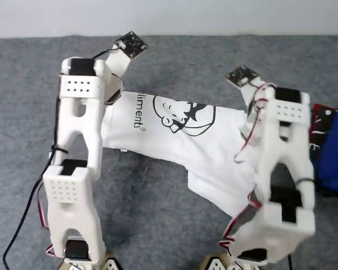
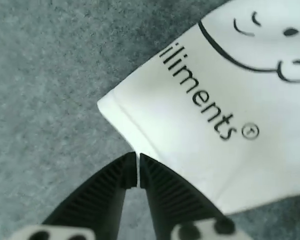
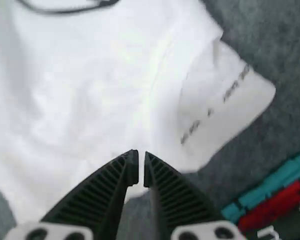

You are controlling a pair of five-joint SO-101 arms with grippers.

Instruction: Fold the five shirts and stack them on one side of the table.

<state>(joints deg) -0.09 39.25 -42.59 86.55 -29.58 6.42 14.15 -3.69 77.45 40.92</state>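
The white shirt (image 1: 174, 140) lies spread across the desk (image 1: 158, 225). The left tool (image 2: 138, 165), narrowed to a slit, touches its 10 o'clock corner. The right tool (image 3: 141, 162), equally narrow, is over the 3 o'clock edge.

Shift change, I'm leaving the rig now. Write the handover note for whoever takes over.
Left gripper: fingers shut at a hem corner of the white shirt, by the lettering; whether cloth is pinched is unclear.
Right gripper: fingers shut over the shirt's other side, likewise unclear.
The shirt lies spread and rumpled on the grey table, unfolded.
Blue, black, red and teal garments are folded and stacked on the right gripper's side of the table.
Left: fold this shirt and add it to the stack.
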